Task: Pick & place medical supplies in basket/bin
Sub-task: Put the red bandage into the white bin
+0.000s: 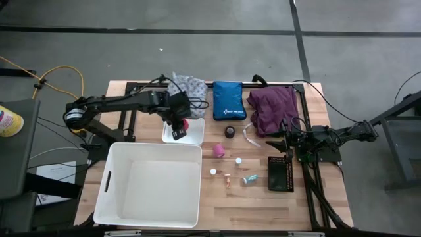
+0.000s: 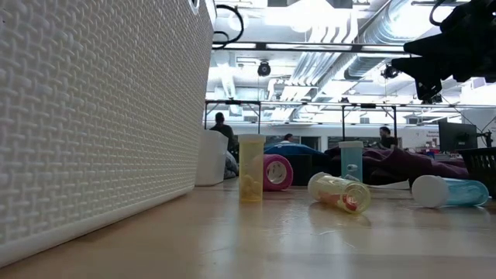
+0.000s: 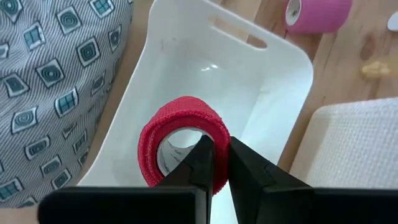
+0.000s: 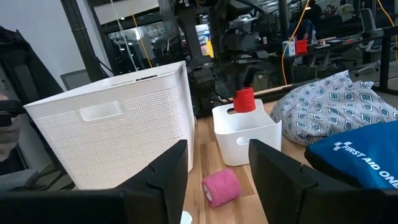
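My left gripper (image 1: pixel 181 125) is shut on a red tape roll (image 3: pixel 180 140) above a small white bin (image 1: pixel 192 137). A pink tape roll (image 1: pixel 218 151), a black tape roll (image 1: pixel 229 131) and several white-capped vials (image 1: pixel 239 160) lie on the wood between the arms. At the far edge a grey-white patterned cloth (image 1: pixel 186 87) and a purple cloth (image 1: pixel 273 108) rest on the table, with a blue pouch (image 1: pixel 229 100) between them. My right gripper (image 1: pixel 284 140) waits open near the purple cloth and points at the pink roll (image 4: pixel 222 186). My left gripper pinches the red roll's wall (image 3: pixel 219 177), one finger (image 3: pixel 200 158) in the roll's hole and the other finger (image 3: pixel 252 171) outside it. It comes from above. The roll (image 4: pixel 244 99) is lifted clear, just over the small bin's rim (image 4: pixel 249 121).
A large white basket (image 1: pixel 148 184) stands at the near left, right next to the small bin. A black perforated basket (image 1: pixel 279 173) lies near my right gripper. In the low view the vials (image 2: pixel 251 168) and pink roll (image 2: pixel 277 172) stand past the basket wall (image 2: pixel 93 116).
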{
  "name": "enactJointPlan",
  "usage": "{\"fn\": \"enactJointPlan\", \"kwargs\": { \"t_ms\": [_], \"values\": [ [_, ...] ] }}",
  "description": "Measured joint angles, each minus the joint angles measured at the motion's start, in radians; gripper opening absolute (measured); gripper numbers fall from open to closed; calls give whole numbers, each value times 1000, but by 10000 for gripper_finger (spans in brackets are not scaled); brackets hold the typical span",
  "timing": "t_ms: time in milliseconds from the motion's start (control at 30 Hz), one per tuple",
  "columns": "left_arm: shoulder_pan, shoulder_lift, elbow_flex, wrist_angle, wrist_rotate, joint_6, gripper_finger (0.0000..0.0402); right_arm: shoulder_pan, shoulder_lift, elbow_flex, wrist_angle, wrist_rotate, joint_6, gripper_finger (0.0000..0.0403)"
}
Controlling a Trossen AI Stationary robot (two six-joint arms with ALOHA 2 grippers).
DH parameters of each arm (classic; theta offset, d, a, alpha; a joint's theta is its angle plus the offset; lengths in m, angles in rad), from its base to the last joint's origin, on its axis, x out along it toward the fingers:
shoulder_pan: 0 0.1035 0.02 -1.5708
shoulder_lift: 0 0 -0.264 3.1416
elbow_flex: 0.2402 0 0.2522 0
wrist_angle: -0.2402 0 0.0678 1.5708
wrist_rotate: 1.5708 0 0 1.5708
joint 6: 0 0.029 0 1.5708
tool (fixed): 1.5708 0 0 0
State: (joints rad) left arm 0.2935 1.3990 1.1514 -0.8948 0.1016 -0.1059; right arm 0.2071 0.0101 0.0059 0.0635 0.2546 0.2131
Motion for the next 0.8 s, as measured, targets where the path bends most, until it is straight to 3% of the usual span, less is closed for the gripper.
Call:
{"fn": "enactJointPlan", "kwargs": {
  "t_ms": [800],
  "values": [
    [6,5,-142,-21,-28,-79,27,0,0,0,0,0,0,158]
  ]
}}
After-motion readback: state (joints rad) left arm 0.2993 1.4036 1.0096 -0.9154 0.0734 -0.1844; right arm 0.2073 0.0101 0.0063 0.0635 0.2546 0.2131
